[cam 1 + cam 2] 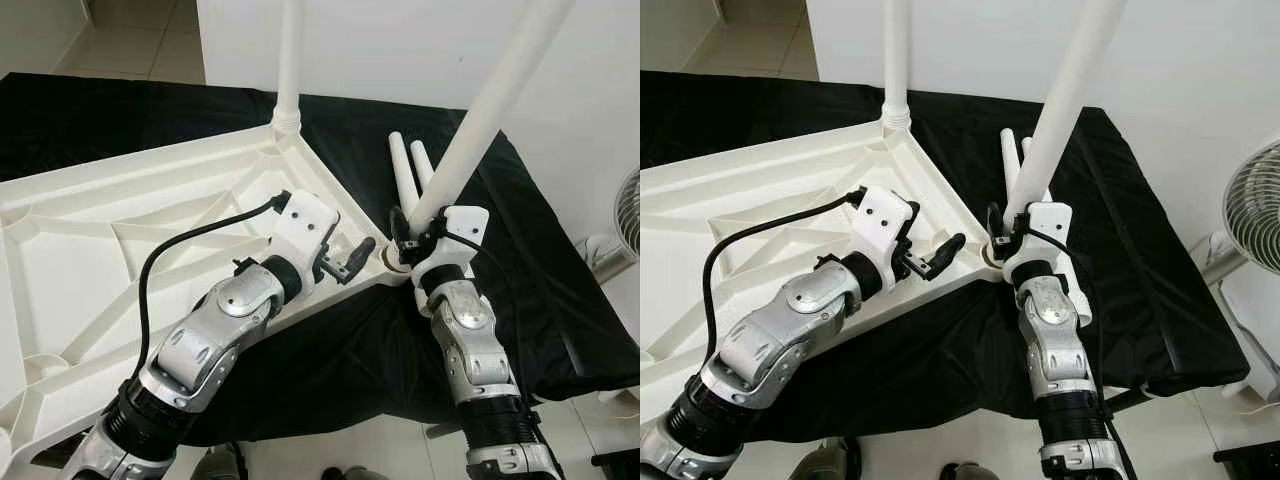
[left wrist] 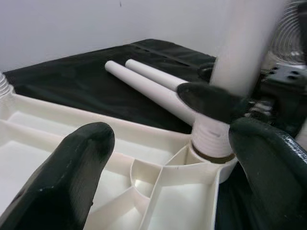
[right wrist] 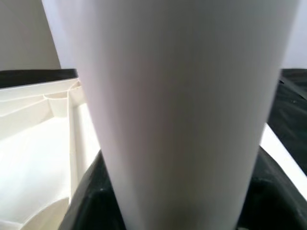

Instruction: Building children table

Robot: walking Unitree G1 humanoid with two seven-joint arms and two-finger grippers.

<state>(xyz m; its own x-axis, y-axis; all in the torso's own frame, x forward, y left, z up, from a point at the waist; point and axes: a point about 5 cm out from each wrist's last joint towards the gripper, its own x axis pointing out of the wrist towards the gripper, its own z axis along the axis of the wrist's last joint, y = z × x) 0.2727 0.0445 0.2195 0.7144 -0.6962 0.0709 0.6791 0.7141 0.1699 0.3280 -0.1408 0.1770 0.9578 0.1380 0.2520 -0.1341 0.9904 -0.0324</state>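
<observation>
A white plastic tabletop (image 1: 120,240) lies upside down on a black cloth. One white leg (image 1: 289,60) stands upright in its far corner socket. My right gripper (image 1: 418,228) is shut on a second white leg (image 1: 490,100), which leans to the right; its threaded end (image 2: 211,139) sits in the near right corner socket. In the right wrist view this leg (image 3: 182,96) is very close. My left gripper (image 1: 347,260) is open just above the tabletop's rim, beside that socket, holding nothing. Two loose legs (image 1: 408,170) lie on the cloth behind the socket.
The black cloth (image 1: 540,260) covers the work surface and hangs over its near edge. A white fan (image 1: 1255,205) stands on the floor at the right. A white wall rises close behind, with tiled floor (image 1: 130,40) at the far left.
</observation>
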